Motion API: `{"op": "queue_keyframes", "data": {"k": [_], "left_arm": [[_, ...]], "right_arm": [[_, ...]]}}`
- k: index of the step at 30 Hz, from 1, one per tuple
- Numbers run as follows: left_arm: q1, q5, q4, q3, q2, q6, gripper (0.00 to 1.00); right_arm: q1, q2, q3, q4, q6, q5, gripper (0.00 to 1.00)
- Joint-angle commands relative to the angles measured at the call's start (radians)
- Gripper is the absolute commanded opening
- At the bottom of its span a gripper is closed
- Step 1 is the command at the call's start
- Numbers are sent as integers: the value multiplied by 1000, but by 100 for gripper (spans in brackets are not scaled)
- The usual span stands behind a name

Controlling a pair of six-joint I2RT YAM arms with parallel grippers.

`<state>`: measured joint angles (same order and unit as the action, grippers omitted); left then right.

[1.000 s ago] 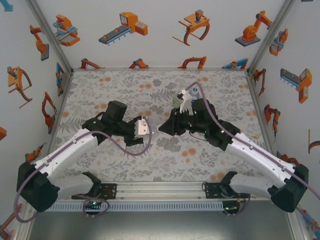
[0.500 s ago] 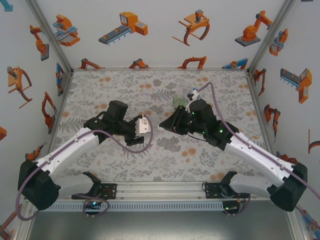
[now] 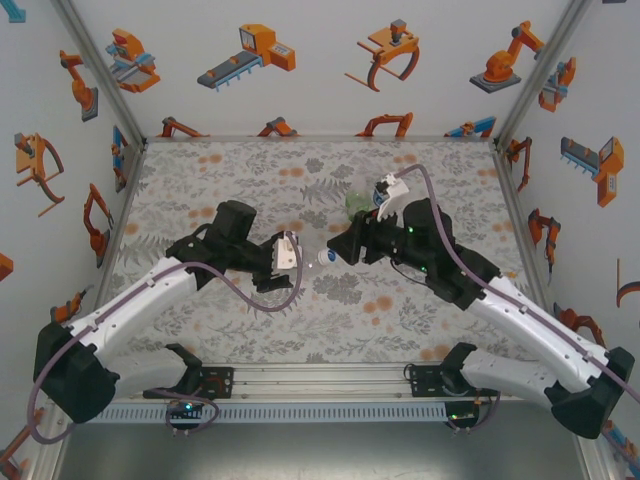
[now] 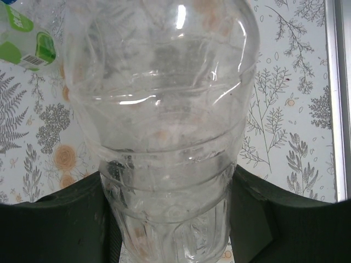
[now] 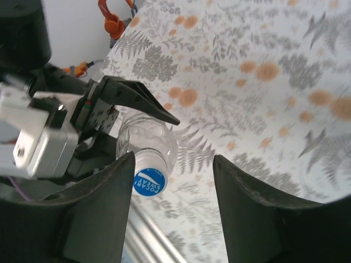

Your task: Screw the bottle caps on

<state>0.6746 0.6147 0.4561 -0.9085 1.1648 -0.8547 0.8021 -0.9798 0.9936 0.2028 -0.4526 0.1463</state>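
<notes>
Both arms bent inward at mid-table, grippers facing tip to tip
Left gripper clamped round the clear bottle; right gripper with jaws parted

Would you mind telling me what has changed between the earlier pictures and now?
The right gripper has opened, let go of the cap sitting on the clear bottle, and drawn back slightly to the right. The left gripper stays shut on that bottle, in the same place.
</notes>
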Motion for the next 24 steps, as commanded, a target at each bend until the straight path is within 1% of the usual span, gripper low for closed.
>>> {"op": "queue_keyframes", "data": {"k": [1,4,8,12,14,17,19,24], "left_arm": [[4,46,-11,-7,-29,-31,0],[5,54,-8,-8,-34,-37,0],[6,71,-7,4,-45,-58,0],[6,95,-7,7,-49,-70,0],[6,110,-6,5,-47,-75,0],[6,116,-7,5,-47,-76,0],[6,118,-7,7,-47,-75,0],[6,122,-5,4,-45,-76,0]], "right_arm": [[-3,20,57,-2,346,108,58],[-3,-9,113,93,569,275,58],[-3,-53,207,277,893,469,58],[-3,-64,235,411,1229,569,58],[-1,-64,221,428,1344,588,58],[0,-84,219,422,1396,577,57],[5,-95,221,411,1399,561,55],[7,-99,206,383,1397,573,50]]}}
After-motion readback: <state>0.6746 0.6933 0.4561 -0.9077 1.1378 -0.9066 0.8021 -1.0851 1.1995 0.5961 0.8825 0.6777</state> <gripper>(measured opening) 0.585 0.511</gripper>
